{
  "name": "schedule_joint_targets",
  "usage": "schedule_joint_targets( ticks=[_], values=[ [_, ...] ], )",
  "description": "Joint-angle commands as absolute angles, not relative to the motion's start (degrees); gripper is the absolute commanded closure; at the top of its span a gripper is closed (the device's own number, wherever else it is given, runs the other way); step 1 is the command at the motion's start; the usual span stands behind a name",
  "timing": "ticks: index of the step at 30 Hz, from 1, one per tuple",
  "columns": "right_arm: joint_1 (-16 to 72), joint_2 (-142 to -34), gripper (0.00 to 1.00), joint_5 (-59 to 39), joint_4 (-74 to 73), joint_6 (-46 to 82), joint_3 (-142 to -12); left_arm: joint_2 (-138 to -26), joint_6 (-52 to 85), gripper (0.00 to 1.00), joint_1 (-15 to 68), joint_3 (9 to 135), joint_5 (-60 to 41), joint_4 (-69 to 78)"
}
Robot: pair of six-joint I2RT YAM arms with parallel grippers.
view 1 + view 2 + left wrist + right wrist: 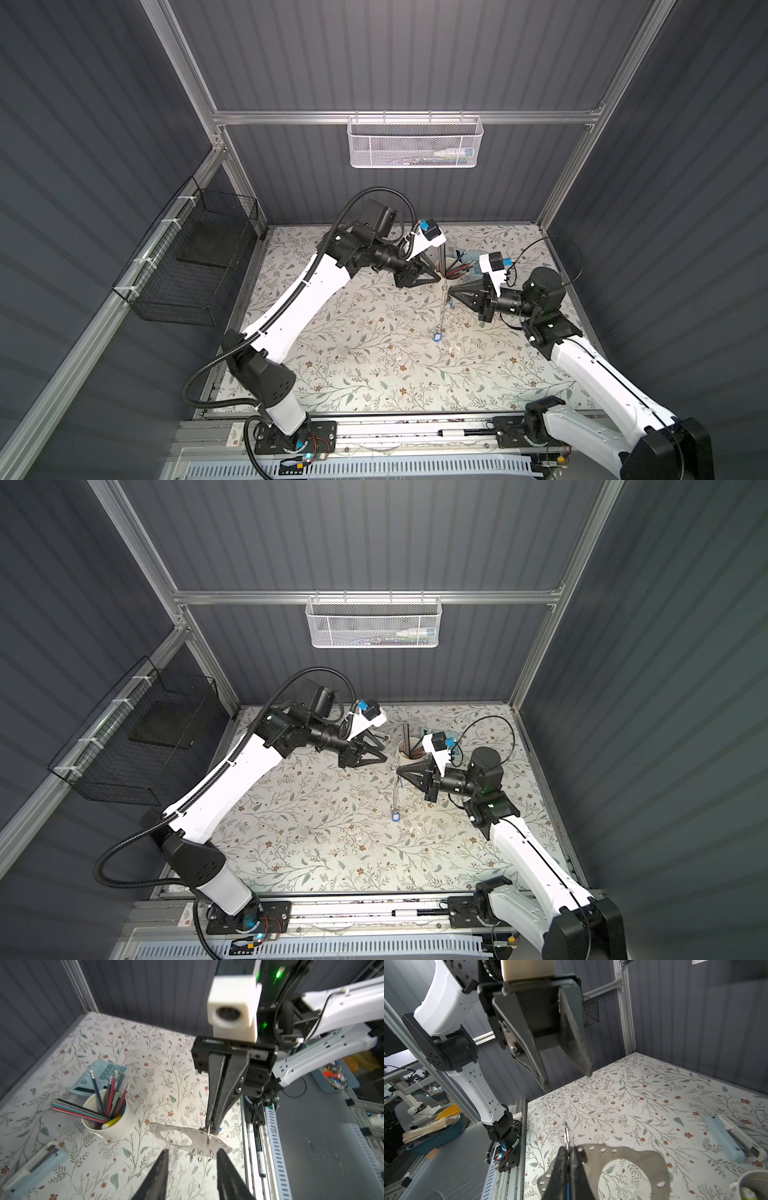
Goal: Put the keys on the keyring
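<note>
Your right claw (208, 1129) is squeezed tight on the rim of the keyring (158, 1128) and holds it up near the middle of the table (145, 1053). Your left claw (193, 1150) has its two fingers spread apart and holds nothing. It points at the keyring from close by, and I cannot tell if it touches it. In both top views your two claws face each other with a small gap between their tips.

You see a table covered in a flower pattern. The keyring is a flat grey loop with a big hole in the middle and little holes along its rim. A pale blue calculator (104, 1072) lies flat just beside a white cup (120, 1128). A pale blue stapler (39, 1165) lies near the cup, not touching it. The cup is full of pencils (110, 1095).

In both top views a key (437, 336) with a blue tag sits at the end of the keyring farthest from your right claw. Small metal rings (200, 1155) hang from the keyring's rim.
</note>
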State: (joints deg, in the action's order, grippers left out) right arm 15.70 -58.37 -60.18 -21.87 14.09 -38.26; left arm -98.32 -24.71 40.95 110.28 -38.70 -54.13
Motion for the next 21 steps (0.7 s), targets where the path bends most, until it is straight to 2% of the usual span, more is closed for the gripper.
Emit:
schedule_joint_targets(
  ticks=[1, 10, 14, 21],
  values=[
    [16.0, -58.86, 1.0, -61.45, -24.0, 13.18, -39.72, -100.64, -29.34, 0.62, 42.79, 115.7, -35.58, -64.84],
    [16.0, -59.57, 1.0, -62.26, -25.19, 13.7, -39.35, -104.84, -29.27, 0.69, 44.55, 120.53, -34.89, -66.89],
    [16.08, -59.9, 1.0, -62.41, -25.75, 14.16, -39.14, -105.58, -29.09, 0.76, 44.7, 121.29, -34.34, -66.97],
    [16.26, -60.03, 1.0, -62.73, -26.36, 14.59, -39.0, -106.19, -28.74, 0.8, 45.22, 121.73, -34.27, -66.86]
  ],
)
